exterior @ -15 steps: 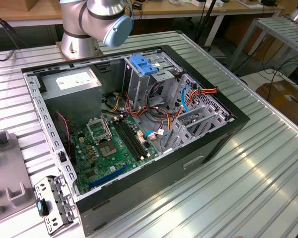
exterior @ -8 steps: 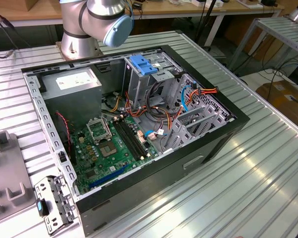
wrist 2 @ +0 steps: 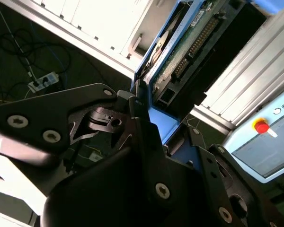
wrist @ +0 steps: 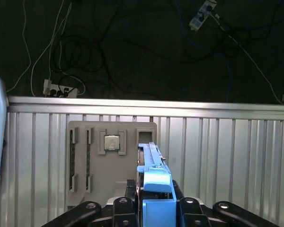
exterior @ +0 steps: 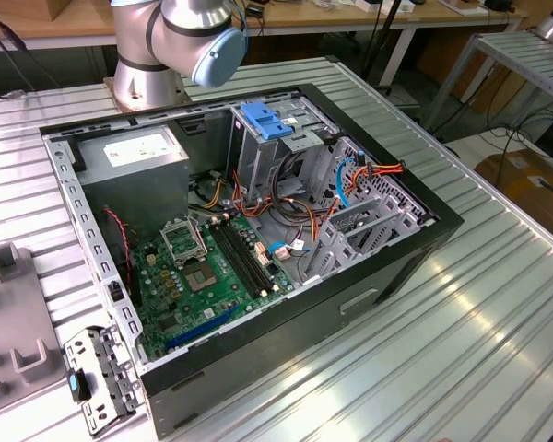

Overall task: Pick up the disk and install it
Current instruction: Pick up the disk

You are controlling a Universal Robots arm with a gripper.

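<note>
In both wrist views my gripper (wrist: 154, 201) is shut on the disk (wrist: 153, 163), its black fingers pressed against the blue side rails. In the second wrist view the disk (wrist 2: 189, 33) shows its green circuit-board face and a blue rail, sticking out past the gripper (wrist 2: 154, 125). In the first wrist view the disk appears edge-on above a ribbed metal table. The open computer case (exterior: 424, 241) lies on the table in the exterior view, with a grey metal drive cage topped by a blue handle (exterior: 267, 120).
Inside the case are a green motherboard (exterior: 212, 267), a grey box with a white sticker (exterior: 138, 152) and bundles of cables. A grey fixture plate (wrist: 85, 161) carries a small chip (wrist: 112, 142). The arm's base (exterior: 166, 46) stands behind the case.
</note>
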